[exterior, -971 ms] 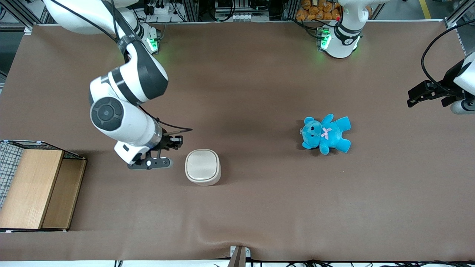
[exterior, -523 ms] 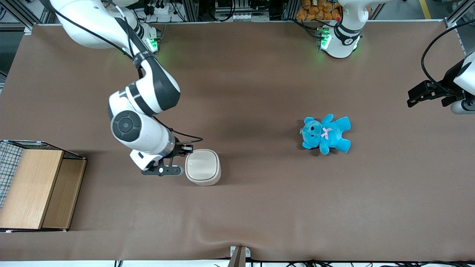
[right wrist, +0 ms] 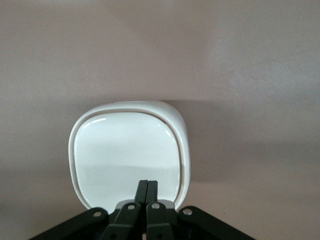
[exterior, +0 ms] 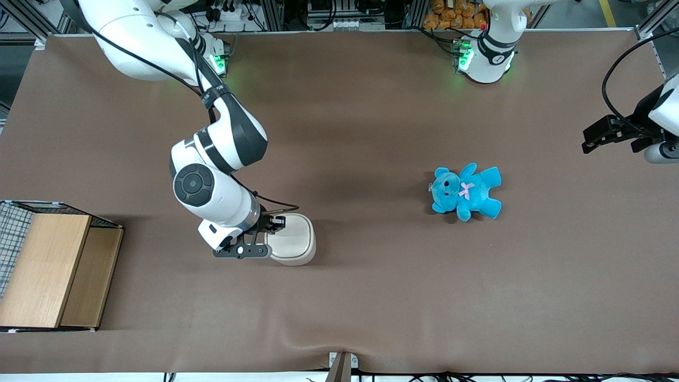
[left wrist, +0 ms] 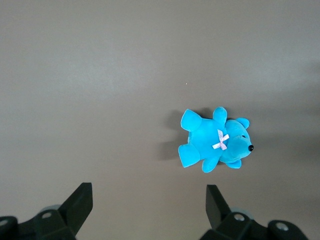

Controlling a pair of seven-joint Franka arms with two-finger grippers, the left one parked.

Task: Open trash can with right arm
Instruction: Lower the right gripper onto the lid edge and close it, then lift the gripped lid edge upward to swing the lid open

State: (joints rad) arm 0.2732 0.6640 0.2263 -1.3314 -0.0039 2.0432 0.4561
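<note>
The trash can (exterior: pixel 293 237) is a small cream-white bin with a rounded-square flat lid, standing on the brown table with the lid down. The right arm (exterior: pixel 212 159) reaches down beside it from the working arm's end. My gripper (exterior: pixel 275 223) hangs over the edge of the lid on that side. In the right wrist view the trash can lid (right wrist: pixel 127 155) fills the middle, and my gripper (right wrist: pixel 148 186) is shut, its two black fingers pressed together over the lid's rim with nothing between them.
A blue teddy bear (exterior: pixel 466 192) lies on the table toward the parked arm's end, also seen as the teddy (left wrist: pixel 214 141) in the left wrist view. A wooden box (exterior: pixel 50 270) with a wire basket stands at the working arm's end.
The right arm has swung toward the trash can, carrying the gripper from beside the bin to over the lid's edge. The lid stays down.
</note>
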